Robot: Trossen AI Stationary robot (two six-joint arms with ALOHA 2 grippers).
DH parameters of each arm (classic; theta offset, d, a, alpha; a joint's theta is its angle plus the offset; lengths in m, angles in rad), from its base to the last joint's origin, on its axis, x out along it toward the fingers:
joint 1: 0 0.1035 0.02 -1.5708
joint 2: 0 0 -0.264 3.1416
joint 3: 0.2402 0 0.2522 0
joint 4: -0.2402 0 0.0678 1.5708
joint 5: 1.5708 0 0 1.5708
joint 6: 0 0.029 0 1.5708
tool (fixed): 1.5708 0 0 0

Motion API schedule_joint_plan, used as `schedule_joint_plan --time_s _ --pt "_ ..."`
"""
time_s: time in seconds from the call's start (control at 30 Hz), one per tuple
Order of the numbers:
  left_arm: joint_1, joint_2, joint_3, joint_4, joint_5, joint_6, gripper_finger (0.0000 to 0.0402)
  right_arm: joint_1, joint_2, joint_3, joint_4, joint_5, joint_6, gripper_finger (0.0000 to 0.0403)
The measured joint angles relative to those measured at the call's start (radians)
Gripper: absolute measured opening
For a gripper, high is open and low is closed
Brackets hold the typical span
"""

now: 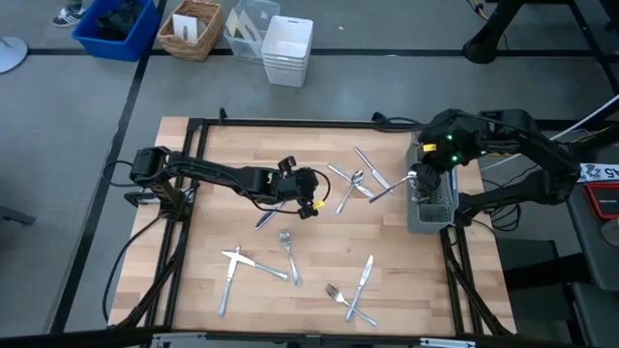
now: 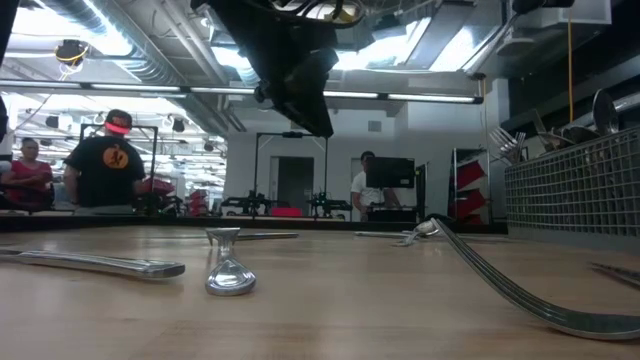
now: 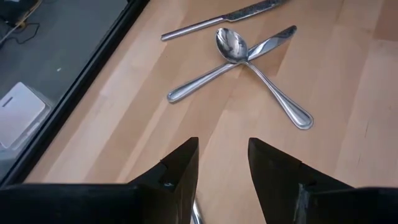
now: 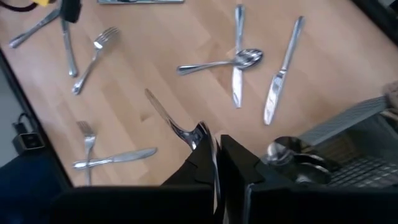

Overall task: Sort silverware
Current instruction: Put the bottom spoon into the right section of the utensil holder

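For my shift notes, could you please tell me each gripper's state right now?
Left gripper: open, holding nothing, above the table's middle.
Right gripper: shut on a slim silver metal utensil beside the dark wire-mesh caddy.

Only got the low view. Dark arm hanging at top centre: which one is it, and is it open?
Observer: That's the left end effector, mid-table. Its fingers stand apart.
Operator: And the right?
Observer: The right end effector is at the caddy on the table's right edge, shut on a utensil.
Operator: Much still loose?
Observer: Several pieces are scattered over the table. Just ahead of the left end effector, a spoon lies across a knife.
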State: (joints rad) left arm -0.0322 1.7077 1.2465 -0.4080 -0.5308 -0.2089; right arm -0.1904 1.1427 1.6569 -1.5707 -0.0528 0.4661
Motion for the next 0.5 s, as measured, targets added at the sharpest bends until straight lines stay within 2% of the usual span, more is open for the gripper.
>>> schedule_joint_plan --time_s 0.17,0.33,0.5 --pt "0.000 0.000 0.000 0.000 0.000 0.000 0.0131 0.092 -0.002 0.000 0.000 0.010 0.066 0.0010" --pt "0.000 0.001 0.000 0.000 0.000 0.000 0.0131 0.199 -0.005 0.000 0.000 0.097 0.074 0.0010" --pt "0.000 0.008 0.000 -0.002 0.000 -0.001 0.0131 0.217 -0.079 -0.001 0.000 0.169 0.047 0.0010"
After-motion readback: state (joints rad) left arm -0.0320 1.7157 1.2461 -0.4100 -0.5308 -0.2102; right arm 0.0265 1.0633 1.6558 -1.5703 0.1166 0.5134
